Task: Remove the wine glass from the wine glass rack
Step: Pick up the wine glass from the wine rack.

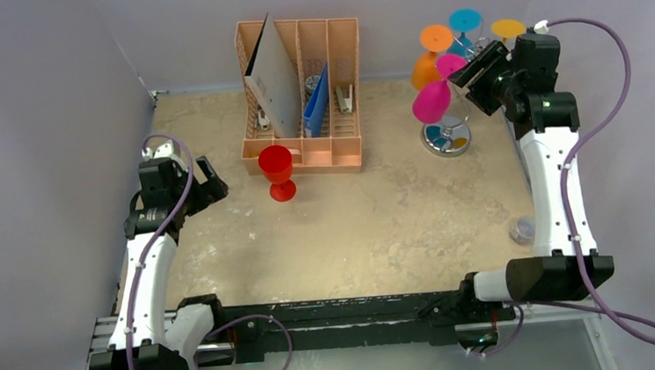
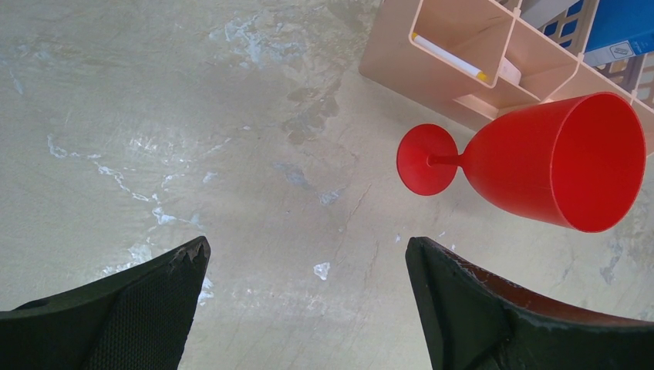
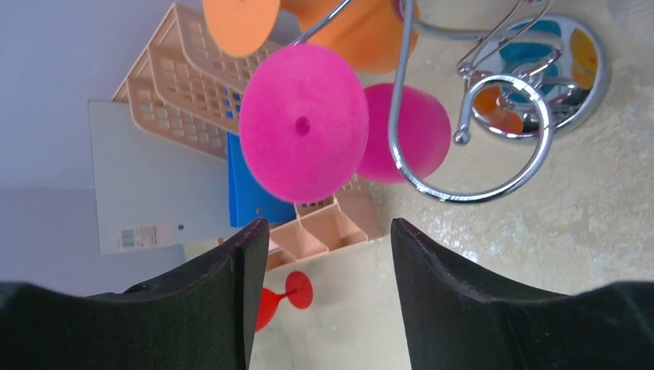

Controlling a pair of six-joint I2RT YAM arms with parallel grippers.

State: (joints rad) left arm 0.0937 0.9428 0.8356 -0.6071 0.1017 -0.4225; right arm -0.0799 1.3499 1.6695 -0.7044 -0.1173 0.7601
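At about 1 o'clock on the table [image 1: 380, 225] stands the rack [image 1: 447, 139]; it is silver wire with curled, looping arms, on a shiny round base that mirrors blue and orange colours. The pink glass [image 1: 432, 99] hangs on it at the side toward 10 o'clock; it is tilted, with the bowl low toward 7 o'clock and the foot high toward 1 o'clock. The glass is an opaque, strong magenta pink with a dull surface; the bowl is rounded; the foot is a flat round disc with a small dimple in its centre. In the right wrist view the foot faces the camera and the bowl sits behind it, partly behind a big wire loop of the rack; how the stem lies in the wire I cannot tell.

An orange glass [image 1: 425, 69] hangs just beside the pink one at 11 o'clock; a blue foot [image 1: 465, 20] and a yellow foot [image 1: 508, 28] show higher on the rack.

The right gripper [image 3: 328, 231] is raised near the rack at 2 o'clock, pointing at the pink foot; its jaws are wide apart and grasp nothing; the foot is just beyond the fingertips, not touching them.

The left gripper [image 2: 307, 247] is at 9 o'clock, above bare table; its jaws are also wide apart and empty. A red glass [image 2: 555, 162] stands upright on the table at its 2 o'clock, just in front of the peach organiser [image 1: 299, 94], well apart from the rack.
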